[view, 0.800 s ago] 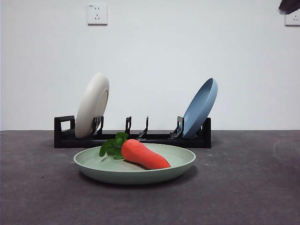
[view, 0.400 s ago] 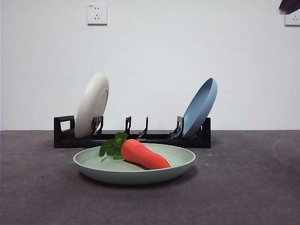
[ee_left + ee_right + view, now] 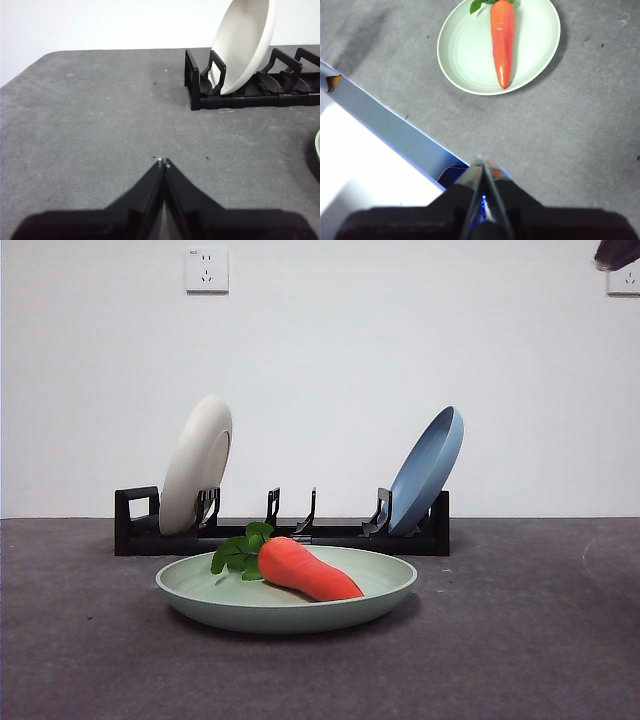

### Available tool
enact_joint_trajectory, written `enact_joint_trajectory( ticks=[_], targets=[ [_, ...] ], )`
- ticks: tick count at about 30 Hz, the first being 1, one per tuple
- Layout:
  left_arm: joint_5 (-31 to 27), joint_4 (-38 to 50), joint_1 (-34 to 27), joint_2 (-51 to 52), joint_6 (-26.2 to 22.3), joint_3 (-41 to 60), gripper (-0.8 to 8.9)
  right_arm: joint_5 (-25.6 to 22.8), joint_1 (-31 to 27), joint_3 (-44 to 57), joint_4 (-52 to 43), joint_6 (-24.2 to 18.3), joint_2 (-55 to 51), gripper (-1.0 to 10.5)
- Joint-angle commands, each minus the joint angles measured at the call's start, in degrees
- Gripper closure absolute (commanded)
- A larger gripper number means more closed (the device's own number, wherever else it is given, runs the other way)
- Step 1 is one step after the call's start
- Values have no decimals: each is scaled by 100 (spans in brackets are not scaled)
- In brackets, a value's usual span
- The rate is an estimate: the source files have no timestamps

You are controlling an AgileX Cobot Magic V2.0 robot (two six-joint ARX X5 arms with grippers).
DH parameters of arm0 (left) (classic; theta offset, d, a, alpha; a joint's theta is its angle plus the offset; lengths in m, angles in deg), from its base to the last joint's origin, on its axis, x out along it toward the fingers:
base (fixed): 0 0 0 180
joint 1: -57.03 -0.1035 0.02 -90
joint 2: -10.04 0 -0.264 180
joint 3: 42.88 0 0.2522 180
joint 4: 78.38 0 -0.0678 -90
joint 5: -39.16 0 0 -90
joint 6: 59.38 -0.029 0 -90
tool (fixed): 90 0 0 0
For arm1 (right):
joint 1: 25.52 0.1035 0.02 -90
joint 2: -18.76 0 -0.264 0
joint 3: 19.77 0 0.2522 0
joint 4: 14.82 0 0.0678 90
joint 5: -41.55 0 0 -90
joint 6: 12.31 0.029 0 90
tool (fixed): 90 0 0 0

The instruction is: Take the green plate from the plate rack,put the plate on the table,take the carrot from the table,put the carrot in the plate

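Note:
The green plate lies flat on the table in front of the plate rack. The carrot rests inside it, leaves toward the left. In the right wrist view the green plate with the carrot lies well ahead of my right gripper, which is shut and empty, high above the table. My left gripper is shut and empty over bare table, left of the plate rack. A black arm tip shows at the top right corner of the front view.
A cream-white plate stands in the rack's left end and a blue plate leans at its right end. The cream-white plate also shows in the left wrist view. A white and blue object lies beyond the table edge beside my right gripper.

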State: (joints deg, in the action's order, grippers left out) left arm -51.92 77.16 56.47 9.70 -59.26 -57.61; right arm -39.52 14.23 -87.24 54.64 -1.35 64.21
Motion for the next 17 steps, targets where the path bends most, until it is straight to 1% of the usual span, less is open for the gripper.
enact_joint_trajectory(
  ticks=[1, 10, 11, 12, 14, 17],
  targets=[
    [-9, 20, -17, 15, 48, 76, 817, -13, 7, 28, -28, 9, -15, 946],
    [-9, 20, -17, 15, 48, 76, 817, -57, -55, 28, -13, -35, -96, 946],
    [-9, 20, -17, 15, 48, 76, 817, -177, -177, 28, -31, -389, -219, 946],
    [-9, 20, -17, 15, 48, 76, 817, -243, -295, 28, -63, -531, -310, 946],
    [-9, 20, -17, 15, 48, 76, 817, -302, -669, 55, -275, -678, -542, 946],
    [-9, 20, -17, 15, 48, 76, 817, -286, -1357, 332, -935, -675, -992, 946]
  ],
)
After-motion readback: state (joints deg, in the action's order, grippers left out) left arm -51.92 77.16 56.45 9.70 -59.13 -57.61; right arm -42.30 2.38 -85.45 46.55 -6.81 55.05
